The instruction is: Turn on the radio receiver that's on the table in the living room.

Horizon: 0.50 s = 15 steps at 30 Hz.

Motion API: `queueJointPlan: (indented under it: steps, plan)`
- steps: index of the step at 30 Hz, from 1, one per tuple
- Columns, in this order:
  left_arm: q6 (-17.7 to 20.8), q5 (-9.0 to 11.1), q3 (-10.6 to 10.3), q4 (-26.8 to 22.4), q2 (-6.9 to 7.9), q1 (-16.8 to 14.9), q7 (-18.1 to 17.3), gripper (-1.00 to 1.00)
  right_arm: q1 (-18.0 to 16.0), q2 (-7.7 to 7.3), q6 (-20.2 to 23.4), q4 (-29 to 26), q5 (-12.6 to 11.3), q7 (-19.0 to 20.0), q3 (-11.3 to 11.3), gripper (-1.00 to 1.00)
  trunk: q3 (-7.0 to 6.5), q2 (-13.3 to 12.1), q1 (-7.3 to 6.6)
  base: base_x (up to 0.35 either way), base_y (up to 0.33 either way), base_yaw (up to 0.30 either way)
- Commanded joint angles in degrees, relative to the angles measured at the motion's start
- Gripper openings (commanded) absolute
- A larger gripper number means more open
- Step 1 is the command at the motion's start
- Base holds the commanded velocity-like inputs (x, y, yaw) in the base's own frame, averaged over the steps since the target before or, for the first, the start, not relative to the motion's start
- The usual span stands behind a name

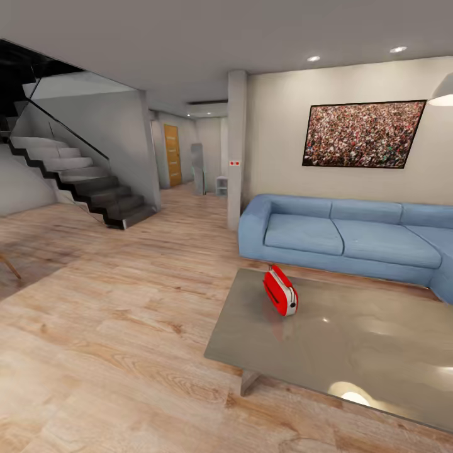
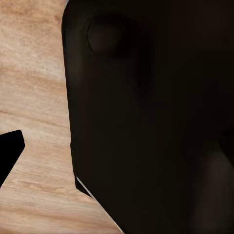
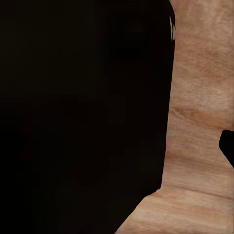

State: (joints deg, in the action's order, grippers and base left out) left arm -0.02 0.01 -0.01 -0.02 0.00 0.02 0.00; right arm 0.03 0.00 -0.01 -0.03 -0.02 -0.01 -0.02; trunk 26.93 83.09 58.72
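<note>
Wood floor (image 1: 113, 352) nearest; table (image 1: 352, 352) ahead, radio receiver (image 1: 280, 290) upright on it, untouched — approach and switch-on remain; tool states on both arms: cannot tell

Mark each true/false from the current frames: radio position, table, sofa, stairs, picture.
1. The radio receiver stands on the table, near its far left corner. True.
2. The radio is blue. False: it is bright red with a pale band around its middle.
3. A blue sofa sits behind the table, against the wall. True.
4. The staircase is at the right of the head view. False: it is at the left, beyond the wood floor.
5. A crowd picture hangs on the wall above the sofa. True.
6. A claw is touching the radio. False: nothing touches the radio in the head view; the wrist views show dark robot parts over wood floor.
</note>
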Motion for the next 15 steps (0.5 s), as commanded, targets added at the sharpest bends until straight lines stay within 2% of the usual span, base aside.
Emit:
queueJointPlan:
  steps: [1, 5, 15]
  plan:
    - [-0.2, 0.1, -0.1, -0.3, -0.08, 0.1, 0.0, 1.00, 0.3, -0.33, -0.1, -0.3, -0.2, -0.1, -0.2, 1.00, 0.00, 0.0, 0.01, 0.000, 0.000, 0.000]
    - [-0.2, 0.1, 0.0, -0.7, -0.08, 0.1, 0.0, 1.00, 1.5, -0.44, -0.1, -0.3, -0.2, -0.1, -0.2, 1.00, 0.00, 0.0, 0.01, 0.000, 0.000, 0.000]
    - [-0.2, 0.1, 0.2, -2.0, -0.08, 0.1, 0.1, 1.00, 1.0, -0.35, -0.8, -1.8, 0.1, -0.1, -0.2, 1.00, 0.00, 0.0, 0.01, 0.000, 0.000, 0.000]
